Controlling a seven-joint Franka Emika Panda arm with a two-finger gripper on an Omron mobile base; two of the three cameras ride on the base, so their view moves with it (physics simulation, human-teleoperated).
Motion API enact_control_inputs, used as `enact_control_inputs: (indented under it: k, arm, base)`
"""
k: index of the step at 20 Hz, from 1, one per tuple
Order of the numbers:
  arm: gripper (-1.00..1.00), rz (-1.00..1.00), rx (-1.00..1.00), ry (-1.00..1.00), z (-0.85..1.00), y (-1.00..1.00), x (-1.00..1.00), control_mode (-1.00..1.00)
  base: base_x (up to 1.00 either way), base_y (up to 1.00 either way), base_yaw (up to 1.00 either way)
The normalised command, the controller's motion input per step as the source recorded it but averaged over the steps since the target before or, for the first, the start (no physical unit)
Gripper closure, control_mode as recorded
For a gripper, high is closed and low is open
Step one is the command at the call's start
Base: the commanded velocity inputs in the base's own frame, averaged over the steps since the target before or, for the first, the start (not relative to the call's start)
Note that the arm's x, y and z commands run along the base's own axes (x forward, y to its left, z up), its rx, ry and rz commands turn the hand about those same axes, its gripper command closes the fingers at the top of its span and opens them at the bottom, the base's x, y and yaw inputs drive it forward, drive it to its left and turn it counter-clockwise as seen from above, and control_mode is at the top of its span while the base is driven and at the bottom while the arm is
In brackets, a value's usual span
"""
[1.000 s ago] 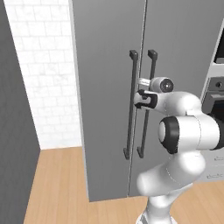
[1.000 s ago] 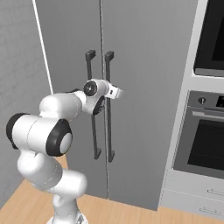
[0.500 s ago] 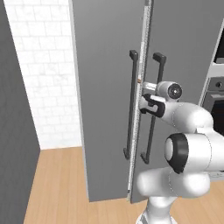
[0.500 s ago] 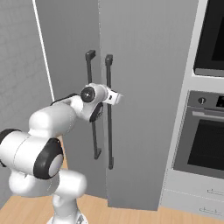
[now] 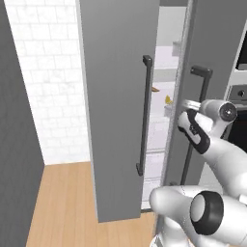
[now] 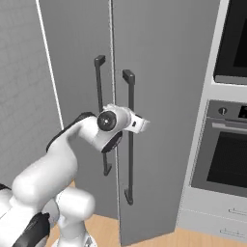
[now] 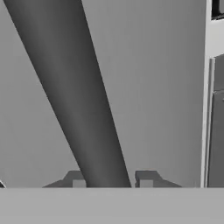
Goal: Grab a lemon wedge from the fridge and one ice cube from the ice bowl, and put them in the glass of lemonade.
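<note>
Dark bar handle [image 7: 83, 113] of the fridge [image 6: 169, 96] runs between the gripper [image 7: 111, 179] fingertips, which clamp it from both sides, the right door [image 5: 116, 106] swung ajar.

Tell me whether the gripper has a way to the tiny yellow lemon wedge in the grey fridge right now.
Probably not yet. The gripper is shut on the dark bar handle of the right door, and the lemon wedge sits inside behind a narrow gap.
</note>
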Motion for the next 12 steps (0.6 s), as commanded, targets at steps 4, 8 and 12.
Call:
enact_control_inputs:
  k: [4,8,12]
  arm:
    - [1.0,-0.07,0.09,0.09,0.18,-0.88,-1.0,-1.0]
    - [1.0,-0.07,0.08,0.09,0.14,-0.88,-1.0,-1.0]
    - [1.0,-0.08,0.07,0.08,0.08,-0.87,-1.0,-1.0]
  base:
    - [0.0,0.0,0.0]
    - [0.0,0.0,0.0]
    - [0.0,0.0,0.0]
